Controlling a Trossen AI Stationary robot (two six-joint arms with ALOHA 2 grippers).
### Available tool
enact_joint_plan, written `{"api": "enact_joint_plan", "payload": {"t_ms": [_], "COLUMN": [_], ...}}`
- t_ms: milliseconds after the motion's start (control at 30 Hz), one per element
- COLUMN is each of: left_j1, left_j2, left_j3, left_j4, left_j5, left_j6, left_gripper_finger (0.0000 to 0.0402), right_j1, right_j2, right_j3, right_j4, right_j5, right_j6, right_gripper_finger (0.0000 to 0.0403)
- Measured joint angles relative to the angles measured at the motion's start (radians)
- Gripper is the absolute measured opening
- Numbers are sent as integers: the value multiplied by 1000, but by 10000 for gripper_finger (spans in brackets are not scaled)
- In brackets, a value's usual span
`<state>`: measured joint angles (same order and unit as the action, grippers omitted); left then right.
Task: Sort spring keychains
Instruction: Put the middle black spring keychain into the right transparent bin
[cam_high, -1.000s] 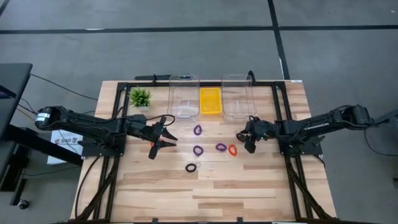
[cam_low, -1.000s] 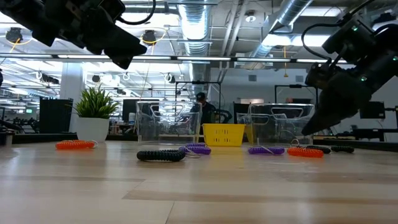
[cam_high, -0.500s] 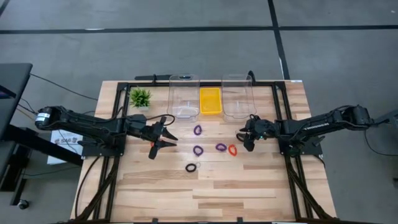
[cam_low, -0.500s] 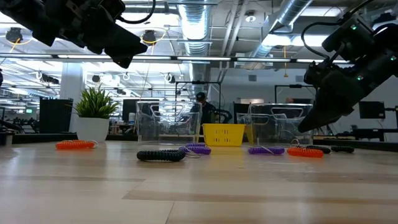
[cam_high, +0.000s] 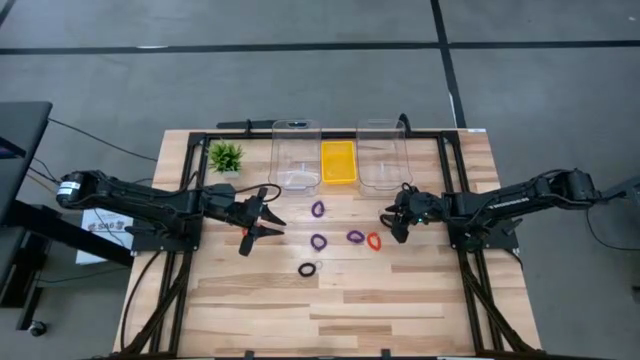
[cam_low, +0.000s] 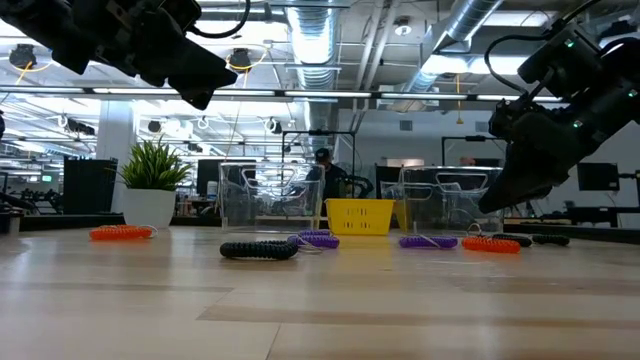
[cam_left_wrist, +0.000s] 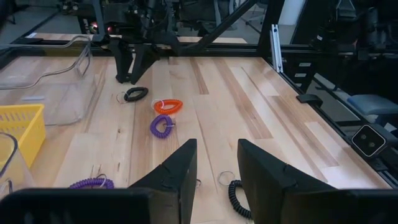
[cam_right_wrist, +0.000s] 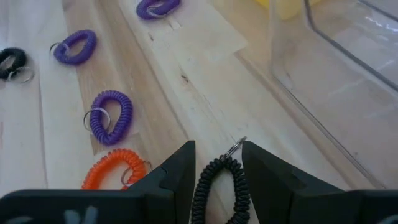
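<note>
A light wooden plank surface (cam_high: 350, 300) sits on a black metal frame over grey floor. Along its far edge stand two clear plastic bins (cam_high: 296, 155) (cam_high: 384, 155) with a small yellow plastic basket (cam_high: 338, 161) between them. A small green potted plant (cam_high: 226, 156) in a white pot stands beside the left bin. In the low view, a person (cam_low: 324, 170) sits in the room behind.

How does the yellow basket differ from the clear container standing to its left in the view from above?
The yellow basket is opaque and bright, while the clear container is see-through, so the wood shows through it. The yellow basket is narrower and shorter in outline than the clear container. Seen level from the table, the basket also stands lower. Both are rectangular, open on top, and stand side by side at the table's far edge.
</note>
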<state>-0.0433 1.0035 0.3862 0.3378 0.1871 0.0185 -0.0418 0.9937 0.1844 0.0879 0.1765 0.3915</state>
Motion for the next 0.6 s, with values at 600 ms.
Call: {"api": "enact_joint_plan", "payload": {"t_ms": [600], "left_j1": [0], "left_j2": [0], "left_j3": [0], "left_j4": [1], "left_j5": [0], "left_j6": [0], "left_gripper_finger": [113], "right_j1": [0], "right_j2": [241], "right_j3": [189], "right_j4": [-170], "right_j5": [13], "right_j6": [91], "right_gripper_finger": [123]}}
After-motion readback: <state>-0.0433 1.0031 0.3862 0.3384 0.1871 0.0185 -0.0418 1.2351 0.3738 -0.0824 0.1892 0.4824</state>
